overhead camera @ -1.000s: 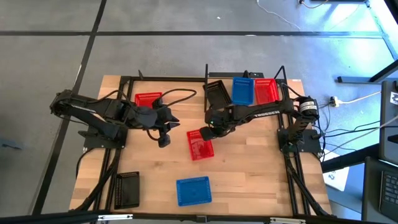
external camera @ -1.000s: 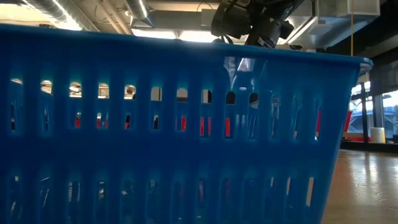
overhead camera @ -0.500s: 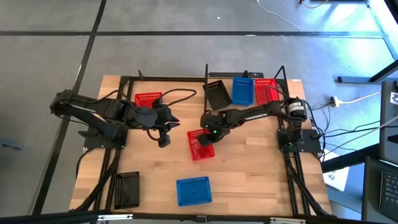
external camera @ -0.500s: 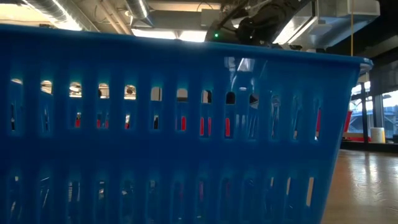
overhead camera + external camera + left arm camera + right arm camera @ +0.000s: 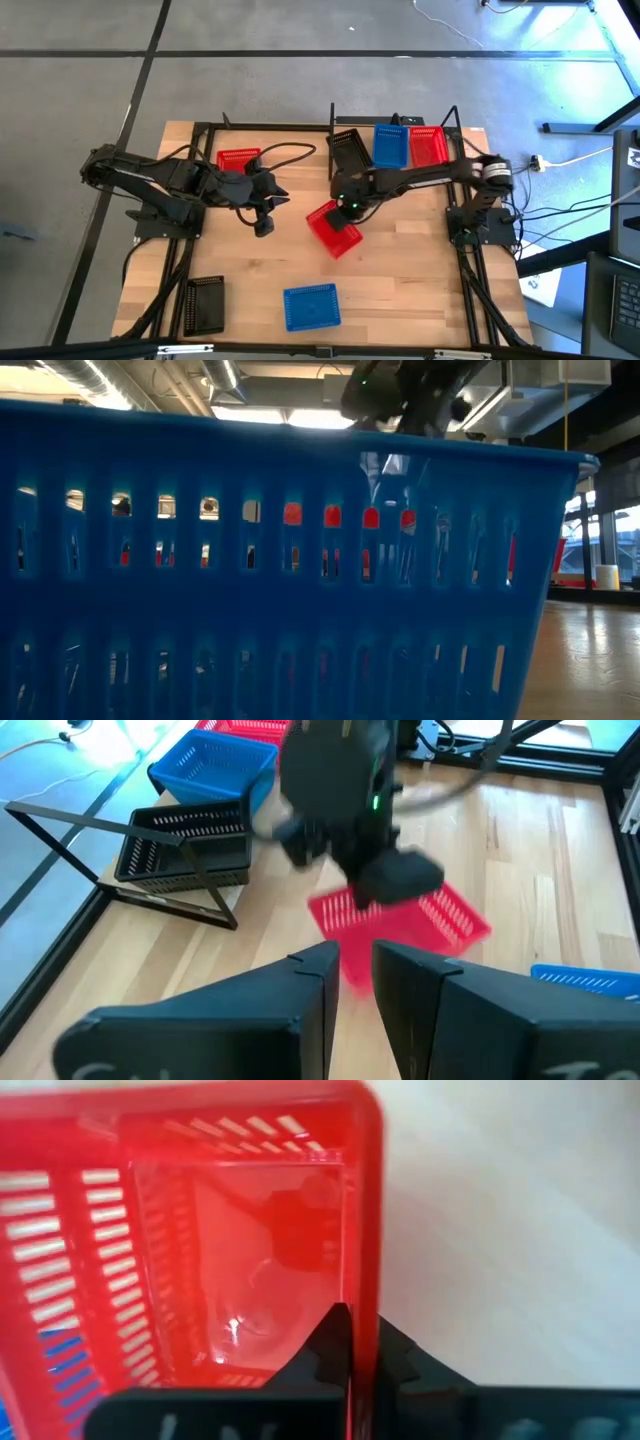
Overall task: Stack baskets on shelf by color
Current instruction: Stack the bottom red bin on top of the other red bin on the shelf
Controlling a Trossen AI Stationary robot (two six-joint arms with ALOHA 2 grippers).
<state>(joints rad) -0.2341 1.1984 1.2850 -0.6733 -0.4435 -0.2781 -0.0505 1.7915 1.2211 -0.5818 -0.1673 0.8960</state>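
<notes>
My right gripper (image 5: 347, 208) is shut on a red basket (image 5: 335, 230) over the middle of the table. The basket sits askew and tilted, and shows red through the slots of the blue basket (image 5: 300, 610) that fills the low view. The shelf (image 5: 457, 125) at the far right holds a black basket (image 5: 350, 150), a blue basket (image 5: 390, 146) and a red basket (image 5: 428, 146) side by side. My left gripper (image 5: 263, 226) hovers left of the held basket, slightly open, with nothing between its fingers (image 5: 310, 985). My right gripper pinches the red basket's far short wall (image 5: 362, 1280) at the rim, one finger inside the basket and one outside. The fingers slant down from the far right. The held end is raised and the basket tilts below it. I cannot tell whether its low end touches the table.
Another red basket (image 5: 238, 160) lies at the far left. A black basket (image 5: 205, 305) and a blue basket (image 5: 311, 307) lie near the front edge. Bare wood lies between the held basket and the shelf.
My right gripper dipped toward the red basket's far end, took hold of it and rose again. The basket has come up off the table at that end and has turned about. It now lies skewed, and its red shows higher in the low view.
</notes>
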